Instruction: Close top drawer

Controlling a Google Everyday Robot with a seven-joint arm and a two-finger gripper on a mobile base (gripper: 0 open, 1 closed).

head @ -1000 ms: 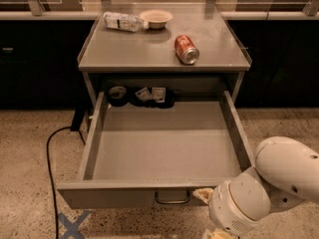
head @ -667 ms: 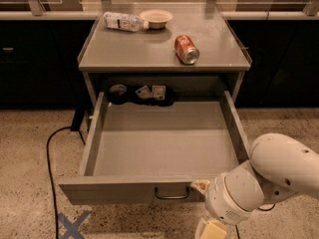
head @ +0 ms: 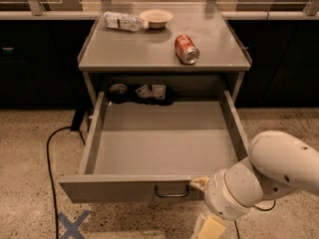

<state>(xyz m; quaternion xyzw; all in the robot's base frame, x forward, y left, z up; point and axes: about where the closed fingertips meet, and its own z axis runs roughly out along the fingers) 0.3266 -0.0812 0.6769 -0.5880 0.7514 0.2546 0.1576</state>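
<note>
The gripper sits low at the near right, just right of the wire handle. Its fingers are spread and grasp nothing, the upper fingertip touching the front panel of the top drawer. The drawer is pulled far out toward the near side. On the cabinet top lie a red soda can, a plastic bottle and a bowl.

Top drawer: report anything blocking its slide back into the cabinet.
Nothing visible blocks the top drawer; small dark items sit at its back. The end effector is at its front, right of the handle.
</note>
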